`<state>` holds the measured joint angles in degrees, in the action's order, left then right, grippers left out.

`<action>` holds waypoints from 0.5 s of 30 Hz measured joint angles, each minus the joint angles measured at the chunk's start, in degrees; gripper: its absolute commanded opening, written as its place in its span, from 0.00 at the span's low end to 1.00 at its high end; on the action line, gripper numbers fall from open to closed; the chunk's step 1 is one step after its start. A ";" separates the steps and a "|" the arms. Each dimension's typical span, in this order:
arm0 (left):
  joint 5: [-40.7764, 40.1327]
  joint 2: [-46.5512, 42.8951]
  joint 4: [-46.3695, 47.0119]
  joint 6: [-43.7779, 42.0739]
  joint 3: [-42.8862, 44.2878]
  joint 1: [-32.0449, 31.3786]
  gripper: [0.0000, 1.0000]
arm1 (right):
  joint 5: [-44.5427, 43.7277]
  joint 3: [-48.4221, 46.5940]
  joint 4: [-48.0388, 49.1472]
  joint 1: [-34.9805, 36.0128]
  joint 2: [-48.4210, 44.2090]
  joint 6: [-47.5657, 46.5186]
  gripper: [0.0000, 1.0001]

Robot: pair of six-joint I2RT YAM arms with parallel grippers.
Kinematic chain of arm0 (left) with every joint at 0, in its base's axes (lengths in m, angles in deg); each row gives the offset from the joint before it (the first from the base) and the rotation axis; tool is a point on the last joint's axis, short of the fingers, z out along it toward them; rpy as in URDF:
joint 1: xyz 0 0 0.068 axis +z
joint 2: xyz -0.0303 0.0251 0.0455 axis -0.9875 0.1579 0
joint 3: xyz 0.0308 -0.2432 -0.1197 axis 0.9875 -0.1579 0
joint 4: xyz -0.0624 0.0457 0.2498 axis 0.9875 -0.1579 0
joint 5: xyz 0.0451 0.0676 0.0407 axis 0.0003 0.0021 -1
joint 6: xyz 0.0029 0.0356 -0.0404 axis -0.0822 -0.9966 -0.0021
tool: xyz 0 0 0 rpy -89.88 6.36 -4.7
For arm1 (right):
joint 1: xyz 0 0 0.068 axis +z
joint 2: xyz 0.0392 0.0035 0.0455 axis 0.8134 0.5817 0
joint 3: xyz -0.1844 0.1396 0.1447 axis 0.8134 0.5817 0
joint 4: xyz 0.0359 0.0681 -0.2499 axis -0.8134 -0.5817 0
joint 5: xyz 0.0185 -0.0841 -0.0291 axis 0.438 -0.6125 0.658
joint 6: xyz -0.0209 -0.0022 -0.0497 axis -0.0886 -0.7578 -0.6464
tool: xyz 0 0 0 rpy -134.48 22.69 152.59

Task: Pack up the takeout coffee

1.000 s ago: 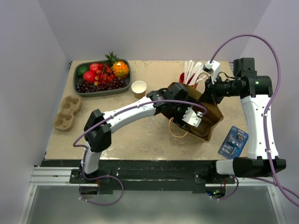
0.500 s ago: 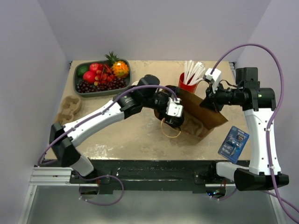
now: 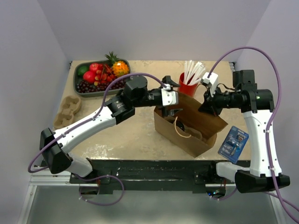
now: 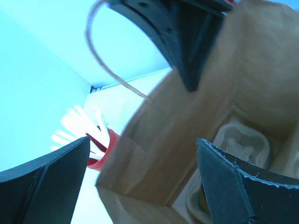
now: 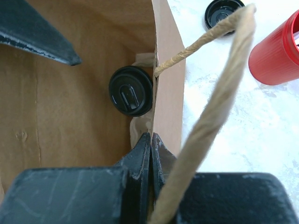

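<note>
Takeout coffee (image 5: 131, 90) sits lidded inside the paper bag (image 3: 198, 128), packing apparently complete; left gripper (image 4: 142, 142) stands wide open and empty, right gripper (image 5: 150, 136) pinches the bag's rim

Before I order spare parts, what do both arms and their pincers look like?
The left arm and right arm have white curved links between black joints. A purple cable loops along each. The left pincer and right pincer have flat black tapering fingers, with a white housing at each wrist.
</note>
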<state>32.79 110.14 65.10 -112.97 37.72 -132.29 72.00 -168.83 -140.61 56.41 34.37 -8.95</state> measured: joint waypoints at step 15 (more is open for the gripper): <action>-6.05 0.83 2.01 12.41 3.58 7.08 1.00 | -5.57 -3.65 -0.26 7.02 -0.02 1.16 0.00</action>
<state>26.74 110.97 67.11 -100.56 41.30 -125.21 66.43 -172.48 -140.87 63.42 34.35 -7.79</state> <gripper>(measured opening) 0.994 0.014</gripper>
